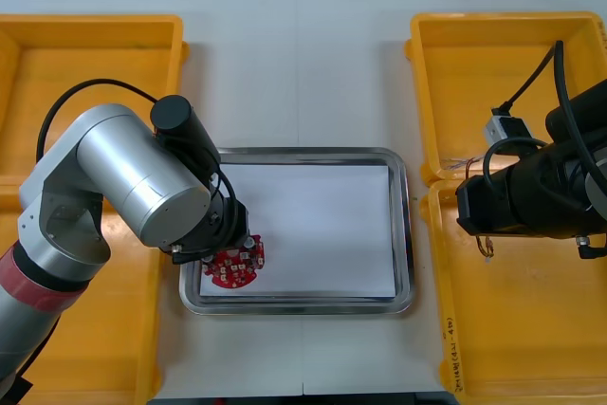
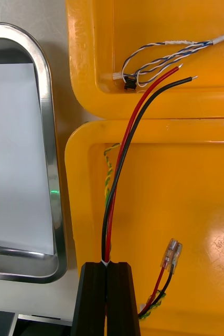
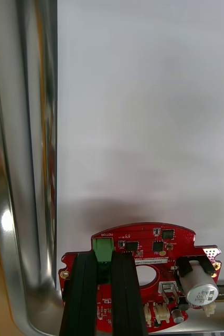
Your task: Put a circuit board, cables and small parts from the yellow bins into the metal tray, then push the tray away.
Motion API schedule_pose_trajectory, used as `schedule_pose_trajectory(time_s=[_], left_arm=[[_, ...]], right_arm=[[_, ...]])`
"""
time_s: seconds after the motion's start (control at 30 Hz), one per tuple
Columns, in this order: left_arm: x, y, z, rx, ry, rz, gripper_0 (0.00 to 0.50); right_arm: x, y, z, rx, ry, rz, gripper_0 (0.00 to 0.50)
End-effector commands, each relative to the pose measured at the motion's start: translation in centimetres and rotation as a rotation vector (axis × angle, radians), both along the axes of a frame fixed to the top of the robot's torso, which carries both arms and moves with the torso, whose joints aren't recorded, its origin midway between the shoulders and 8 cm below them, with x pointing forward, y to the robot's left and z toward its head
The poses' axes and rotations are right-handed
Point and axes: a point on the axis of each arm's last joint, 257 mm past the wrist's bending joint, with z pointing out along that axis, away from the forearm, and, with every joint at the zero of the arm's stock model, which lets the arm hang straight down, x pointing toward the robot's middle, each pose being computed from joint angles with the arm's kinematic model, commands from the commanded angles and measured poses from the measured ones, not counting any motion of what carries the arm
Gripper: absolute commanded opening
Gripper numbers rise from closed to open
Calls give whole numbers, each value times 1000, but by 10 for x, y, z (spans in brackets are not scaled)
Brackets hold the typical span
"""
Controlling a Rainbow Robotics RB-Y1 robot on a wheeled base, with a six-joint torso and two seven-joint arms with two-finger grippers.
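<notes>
My left gripper [image 1: 228,253] hangs over the near left corner of the metal tray [image 1: 403,234], shut on a round red circuit board [image 1: 233,267]. In the left wrist view its fingers [image 3: 84,294] pinch the circuit board [image 3: 159,252] by its edge, at a green connector, above the tray's white inside beside the tray rim [image 3: 38,157]. My right gripper [image 1: 474,220] is over the near right yellow bin [image 1: 531,329]. It [image 2: 109,265] is shut on a red and black cable pair [image 2: 125,152], which stretches over to the far right bin [image 2: 143,100].
A twisted blue and white cable [image 2: 159,55] lies in the far right bin [image 1: 493,64]. A yellow-green twisted cable [image 2: 109,168] lies in the near right bin. Two more yellow bins [image 1: 85,54] stand on the left. The tray rim [image 2: 51,157] is close beside the right bins.
</notes>
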Motion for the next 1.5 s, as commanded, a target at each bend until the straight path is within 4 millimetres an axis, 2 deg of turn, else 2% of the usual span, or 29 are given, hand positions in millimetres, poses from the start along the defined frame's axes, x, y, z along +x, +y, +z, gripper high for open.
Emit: schedule_pose_trajectory(time_s=[0.03,0.77,1.5], left_arm=[[4,-21,5,-12,-41,-83,0],[-3,-29,-14,-1,-44,-109,0],[-1,-29,-21,3,-39,-120,8]], right_arm=[[-4,6,-1,-4,1,36,0],[-6,9,-1,2,8,45,0],[-6,9,-1,3,7,47,0]])
